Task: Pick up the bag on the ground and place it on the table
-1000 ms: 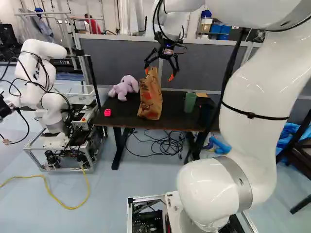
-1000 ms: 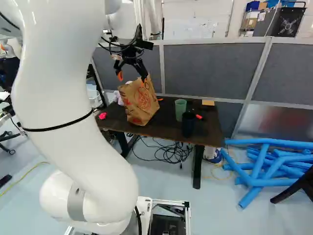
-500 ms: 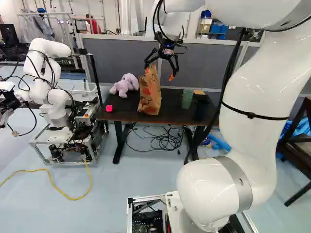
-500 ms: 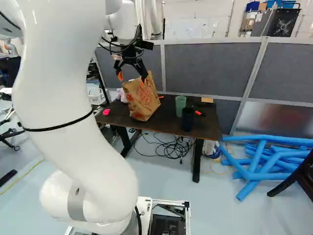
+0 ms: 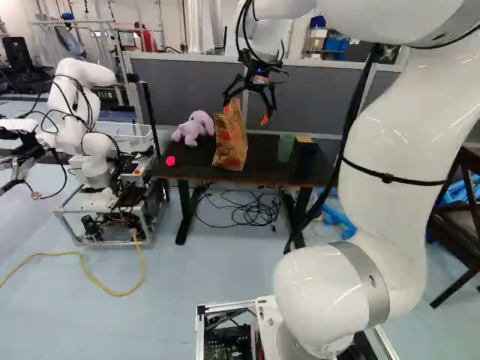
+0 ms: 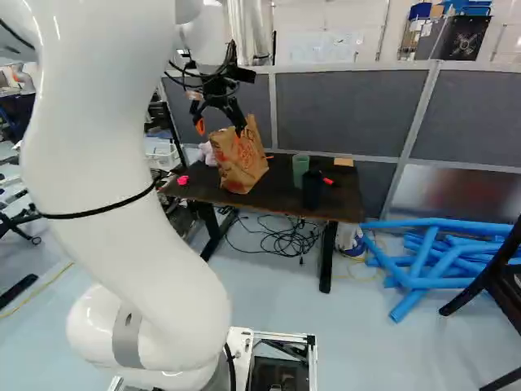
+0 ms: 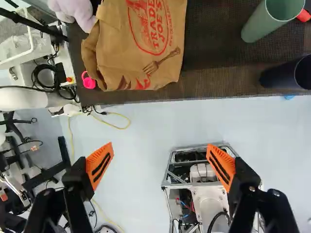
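The black gripper [image 5: 246,112] is above the table's near side in the left base view, its two fingers apart. The wrist view shows the gripper [image 7: 159,147] open, with nothing between its orange pads; floor and part of the base appear beyond them. The brown paper bag [image 5: 230,141] stands on the dark table [image 5: 262,159], left of its middle. Seen from the wrist, the bag [image 7: 138,46] is ahead of the fingers, apart from them, near the table's edge.
A purple plush toy [image 5: 193,129] and pink object [image 5: 170,161] share the tabletop with a green cup [image 6: 300,167] and dark cup [image 6: 313,189]. Another robot [image 5: 90,150] stands left of the table. Blue tubes [image 6: 440,261] and a dark chair [image 6: 496,285] are to the right.
The base has moved, so table, bag and floor items shift together, with the table slightly farther off. The bag keeps its spot on the table. My arm holds its pose and the gripper stays open.
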